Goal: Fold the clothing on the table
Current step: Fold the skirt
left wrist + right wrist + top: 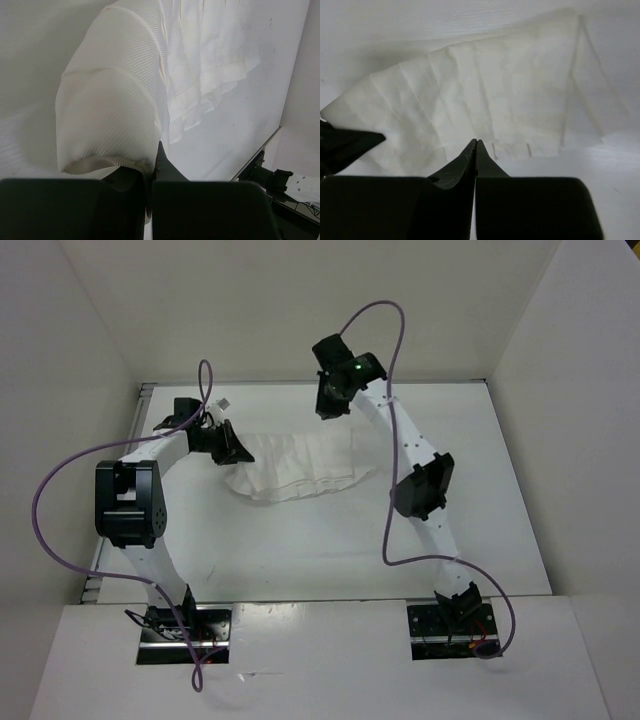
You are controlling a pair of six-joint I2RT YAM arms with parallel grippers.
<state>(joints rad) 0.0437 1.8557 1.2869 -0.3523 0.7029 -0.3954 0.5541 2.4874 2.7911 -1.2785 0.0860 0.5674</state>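
Quick status from my end: the clothing (300,470) is lying toward the far middle of the bench (300,560), stretched sideways between the two arms and pretty rumpled, with layers of pleats overlapping. The left fingers (154,161) are pressed together right at the left end of it. In the left wrist view the ribbed hem runs straight into the tips and the fabric bulges up over them, so I'm reading that as a pinch on the edge. The right fingers (476,150) are squeezed shut with nothing between them, hanging above the garment near its hem, not touching it as far as I can tell. My guess is we're at the start of a fold, with the left end grabbed and ready to be carried over toward the right. The next move calls for a low, slow lift so that thin stuff doesn't slip out or drag the whole piece along. The right side would have to spread its fingers before it can pin or grab anything. As for labels or brand marks, I can't read any anywhere, on the fabric or the arms; there's just a small green light (357,367) on the right wrist.
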